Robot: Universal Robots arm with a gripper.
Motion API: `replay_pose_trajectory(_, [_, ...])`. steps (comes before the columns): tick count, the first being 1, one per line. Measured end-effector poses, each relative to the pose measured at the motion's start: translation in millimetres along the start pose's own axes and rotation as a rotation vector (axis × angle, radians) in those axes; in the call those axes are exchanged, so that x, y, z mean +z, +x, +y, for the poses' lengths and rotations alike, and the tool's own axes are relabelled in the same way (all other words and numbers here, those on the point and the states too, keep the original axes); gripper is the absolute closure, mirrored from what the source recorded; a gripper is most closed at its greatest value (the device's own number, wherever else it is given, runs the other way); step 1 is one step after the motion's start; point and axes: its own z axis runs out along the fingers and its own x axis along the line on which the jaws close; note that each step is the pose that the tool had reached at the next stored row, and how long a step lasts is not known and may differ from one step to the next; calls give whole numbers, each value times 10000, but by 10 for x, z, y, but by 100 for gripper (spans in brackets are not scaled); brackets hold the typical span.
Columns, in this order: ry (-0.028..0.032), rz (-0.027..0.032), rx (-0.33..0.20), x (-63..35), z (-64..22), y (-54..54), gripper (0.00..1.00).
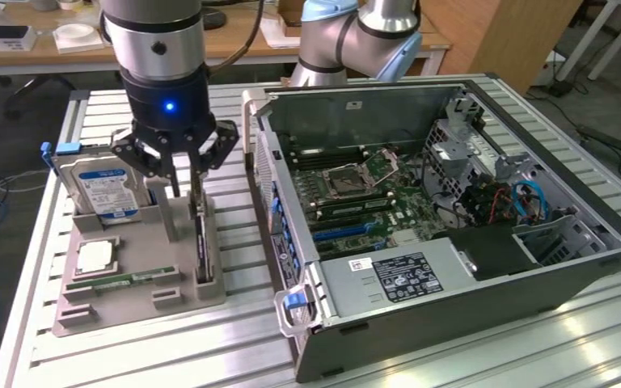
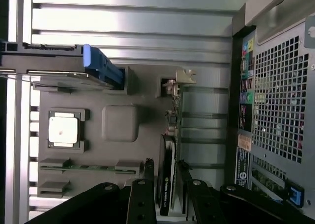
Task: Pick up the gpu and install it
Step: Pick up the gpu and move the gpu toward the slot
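Gripper [image 1: 187, 194] jaws apart, straddling the gpu [image 1: 203, 242], no squeeze evident. The gpu stands on edge in grey holder [image 1: 138, 303] on counter [image 1: 235, 339], just beside open computer case [image 1: 483, 275], on the exterior view's left.

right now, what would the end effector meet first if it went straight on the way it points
Probably the gpu: it stands on edge right under the open end effector, in the grey holder.
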Motion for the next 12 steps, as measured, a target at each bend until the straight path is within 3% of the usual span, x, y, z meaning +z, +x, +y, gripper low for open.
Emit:
replay_pose_trajectory(4, [-1,-1,-3,32,-57,0,68])
replay_pose_trajectory(12, [1,1,-7,100,-85,-11,68])
